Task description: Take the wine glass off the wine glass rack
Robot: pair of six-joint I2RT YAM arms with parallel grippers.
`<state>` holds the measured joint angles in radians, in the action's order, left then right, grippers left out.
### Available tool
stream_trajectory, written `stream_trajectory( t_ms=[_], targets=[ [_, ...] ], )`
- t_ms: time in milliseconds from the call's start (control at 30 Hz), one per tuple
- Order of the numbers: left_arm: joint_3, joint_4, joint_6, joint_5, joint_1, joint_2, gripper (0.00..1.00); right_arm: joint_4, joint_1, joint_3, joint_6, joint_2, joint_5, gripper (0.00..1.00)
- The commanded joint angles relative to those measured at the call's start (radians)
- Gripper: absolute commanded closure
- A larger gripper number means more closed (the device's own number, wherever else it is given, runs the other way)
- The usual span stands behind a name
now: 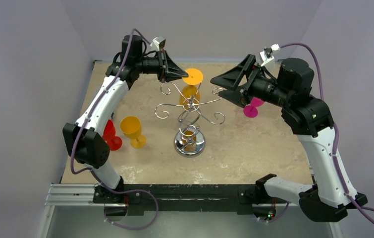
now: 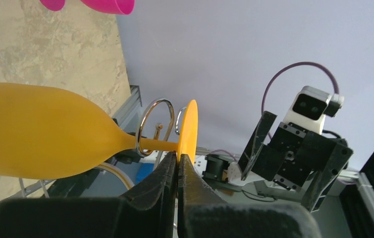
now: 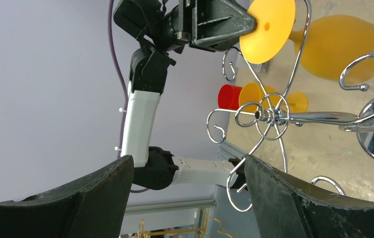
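An orange wine glass hangs upside down on the chrome wine glass rack [image 1: 189, 105]; its round foot [image 1: 192, 76] is on top and its bowl [image 1: 189, 92] is below a scroll arm. My left gripper [image 1: 181, 75] is shut on the rim of the foot. In the left wrist view the fingertips [image 2: 178, 157] pinch the foot [image 2: 188, 128], and the stem passes through a chrome ring [image 2: 154, 124]. My right gripper [image 1: 220, 85] is open and empty just right of the rack's top. In the right wrist view [image 3: 189, 166] it faces the rack hub [image 3: 269, 115].
A pink glass [image 1: 252, 108] stands on the table under the right arm. An orange glass [image 1: 132, 130] and a red glass [image 1: 110, 136] stand at the left. The rack's domed base [image 1: 189, 144] sits mid-table. Grey walls enclose the table.
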<state>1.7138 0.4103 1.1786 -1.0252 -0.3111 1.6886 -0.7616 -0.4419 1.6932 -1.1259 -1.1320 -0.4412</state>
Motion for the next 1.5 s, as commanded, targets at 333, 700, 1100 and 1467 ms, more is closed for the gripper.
stream_trajectory(
  t_ms=[333,700,1100,1467],
  targets=[
    [-0.045,-0.231,0.241,-0.019,0.014,-0.032,1.0,0.052,0.005,-0.016,0.003,0.012,-0.024,0.19],
    [0.001,-0.217,0.195,0.009,0.012,0.017,1.0,0.053,0.005,-0.031,0.008,0.021,-0.02,0.19],
    [0.059,-0.229,0.173,0.014,-0.02,0.067,1.0,0.052,0.005,-0.037,0.012,0.028,-0.005,0.19],
    [0.065,-0.146,0.124,0.004,-0.025,0.037,1.0,0.067,0.004,-0.047,0.009,0.026,-0.002,0.19]
  ],
)
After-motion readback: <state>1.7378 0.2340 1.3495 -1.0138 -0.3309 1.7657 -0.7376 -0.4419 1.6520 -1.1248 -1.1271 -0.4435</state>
